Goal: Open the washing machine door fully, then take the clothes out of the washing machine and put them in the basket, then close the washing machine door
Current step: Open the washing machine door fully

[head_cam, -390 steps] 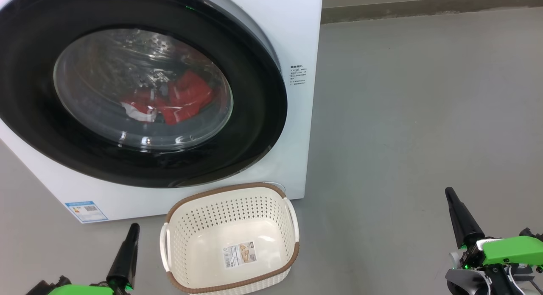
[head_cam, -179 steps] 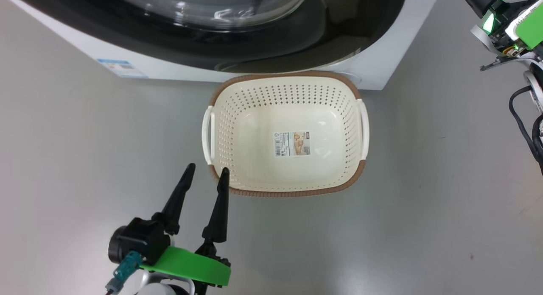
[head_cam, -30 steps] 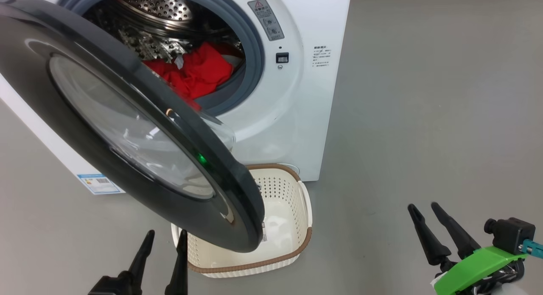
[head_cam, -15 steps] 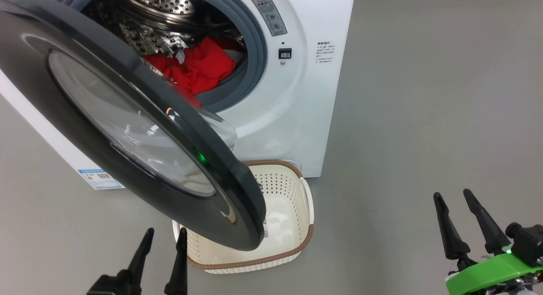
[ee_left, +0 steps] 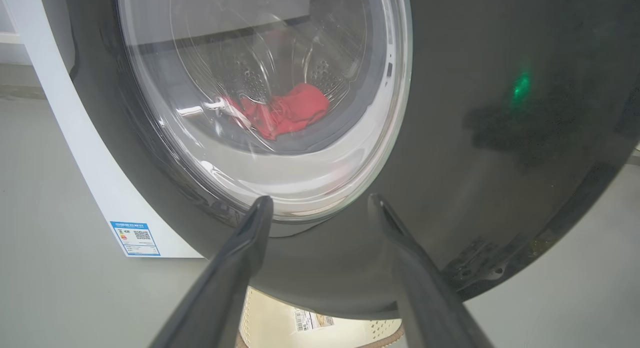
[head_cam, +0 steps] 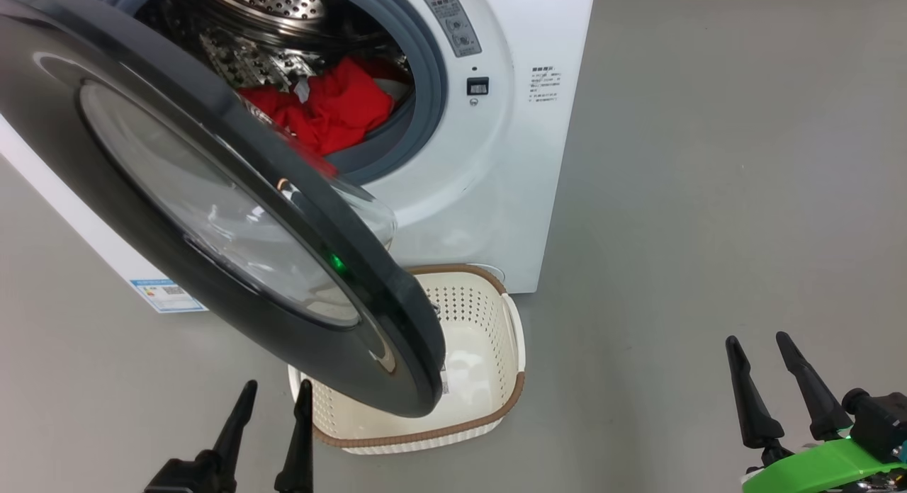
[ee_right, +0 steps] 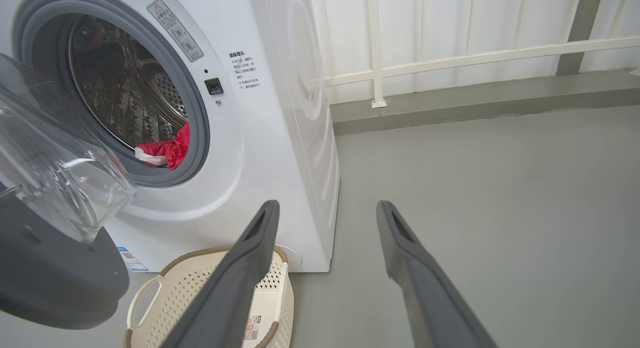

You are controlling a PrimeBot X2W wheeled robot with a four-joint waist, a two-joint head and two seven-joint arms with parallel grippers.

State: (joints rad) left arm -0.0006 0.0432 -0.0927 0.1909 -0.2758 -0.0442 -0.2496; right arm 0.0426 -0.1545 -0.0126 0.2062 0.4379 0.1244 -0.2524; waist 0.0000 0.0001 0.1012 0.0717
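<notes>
Shows the big white front-loading washing machine (head_cam: pixel 496 195) with its large round door (head_cam: pixel 212 210), glossy black rim around clear bulging glass, standing partly open from the machine's front, and bright red fabric clothes (head_cam: pixel 340 114) low inside the machine's perforated steel drum (head_cam: pixel 269 4). Places the small cream-white perforated plastic basket (head_cam: pixel 482 323) with brown rim on the grey floor (head_cam: pixel 708 160) just beside the machine's front base, partly under the door. Has the left end effector (head_cam: pixel 276 388) before the machine's front, facing the door's outer face, and the right end effector (head_cam: pixel 757 339) off the machine's right front corner, both with fingers apart and empty.
</notes>
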